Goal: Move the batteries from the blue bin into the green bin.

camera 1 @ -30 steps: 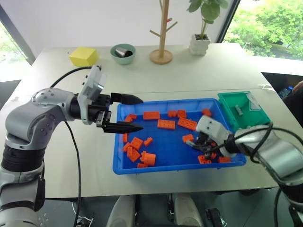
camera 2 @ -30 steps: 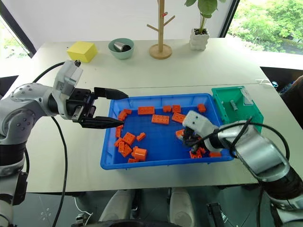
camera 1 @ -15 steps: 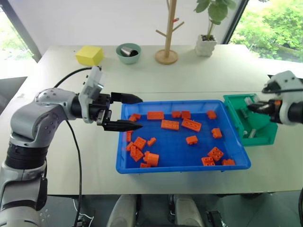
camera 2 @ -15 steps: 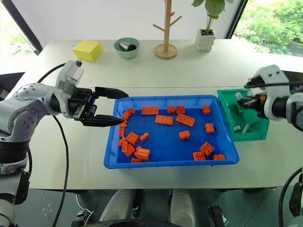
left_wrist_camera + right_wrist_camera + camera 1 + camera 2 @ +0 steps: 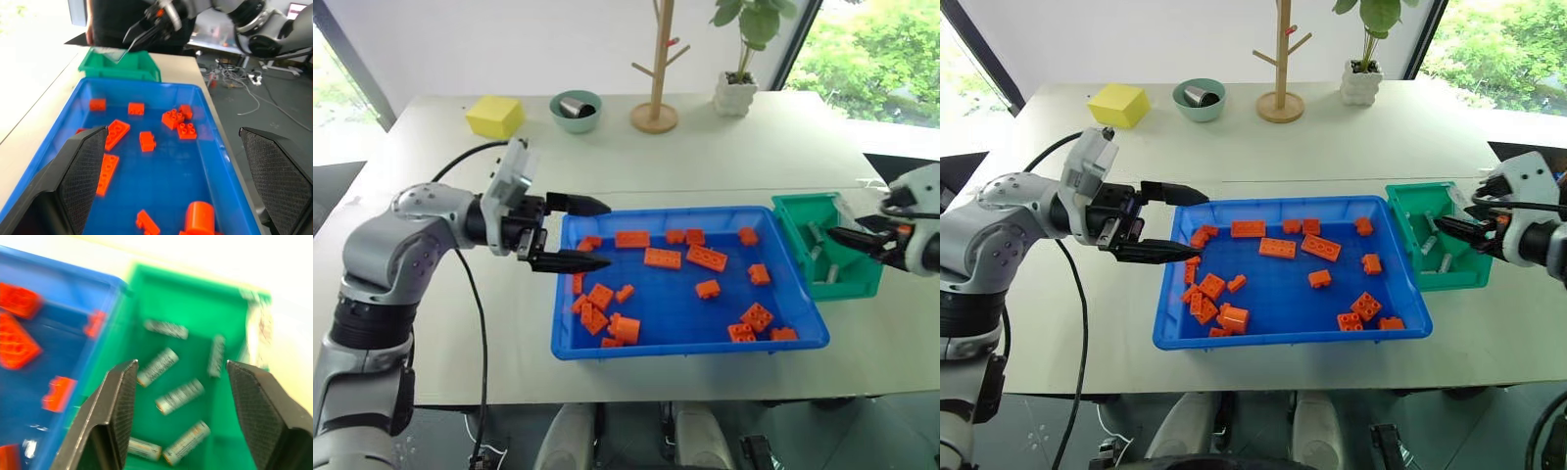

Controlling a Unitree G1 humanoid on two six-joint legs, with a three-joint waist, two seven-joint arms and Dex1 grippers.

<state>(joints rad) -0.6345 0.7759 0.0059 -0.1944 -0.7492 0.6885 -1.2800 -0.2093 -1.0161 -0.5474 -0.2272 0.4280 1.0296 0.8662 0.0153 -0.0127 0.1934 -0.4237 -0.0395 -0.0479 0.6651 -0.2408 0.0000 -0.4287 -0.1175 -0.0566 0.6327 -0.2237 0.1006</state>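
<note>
The left gripper is held level at the left end of the blue bin, its two black fingers spread wide, one above the other, with nothing between them; the lower fingertip reaches just over the bin's left rim. Directly beyond these fingertips, on the bin floor, lie scattered orange toy bricks, a cluster close to the gripper and further bricks spaced out toward the far right end. No silver cylinder can be made out among the bricks in the head views. Behind the bin, well away from both grippers, a yellow block, a pale-green bowl, a wooden branching stand and a potted plant stand along the far side of the table. The green bin touches the right end of the blue bin. The right gripper is poised over the green bin from its right side, fingers parted and empty. In the right wrist view, the batteries lie loose on the green floor just below and between the open fingers, six silver-grey cylinders at differing angles.
</note>
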